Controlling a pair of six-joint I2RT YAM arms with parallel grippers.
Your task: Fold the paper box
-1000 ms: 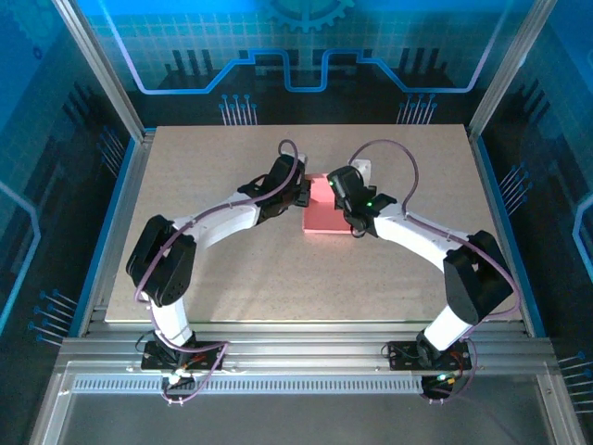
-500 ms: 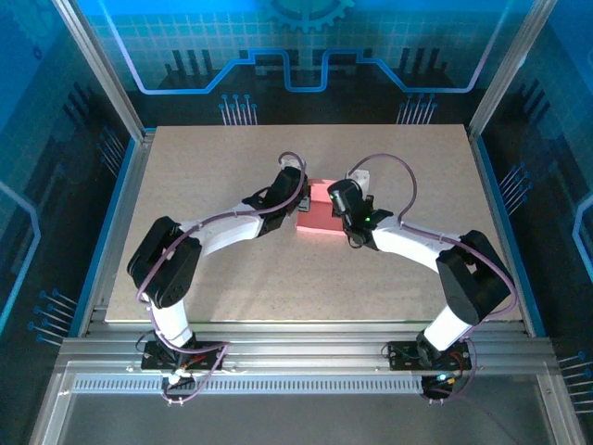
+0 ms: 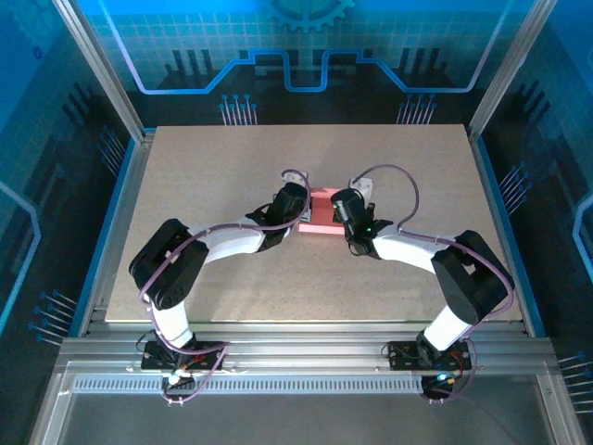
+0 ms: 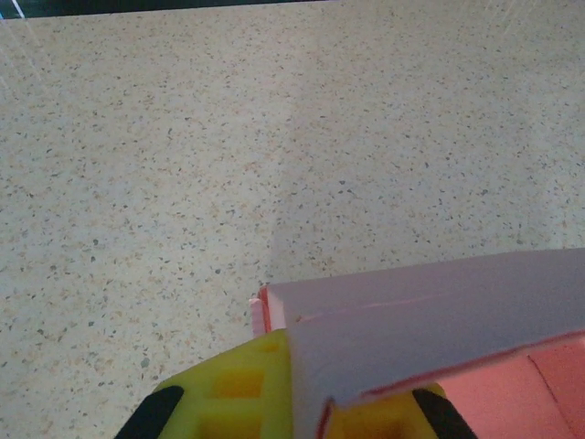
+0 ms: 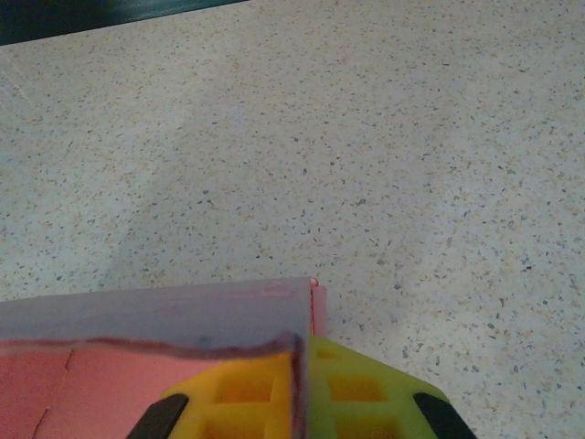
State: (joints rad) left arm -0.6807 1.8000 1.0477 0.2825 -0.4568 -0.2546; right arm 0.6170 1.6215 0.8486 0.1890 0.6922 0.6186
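Top view: the paper box is held up above the centre of the table, directly between your two claws. The left claw is pinching the box's left end with its jaws fully closed. In the left wrist view a raised pink wall is passing between the yellow pads at the bottom of the frame. The right claw is clamping the right end the same way, its pads closing on the wall's edge.

Paper box held above table ctr, L hand at its left edge, R hand at right edge
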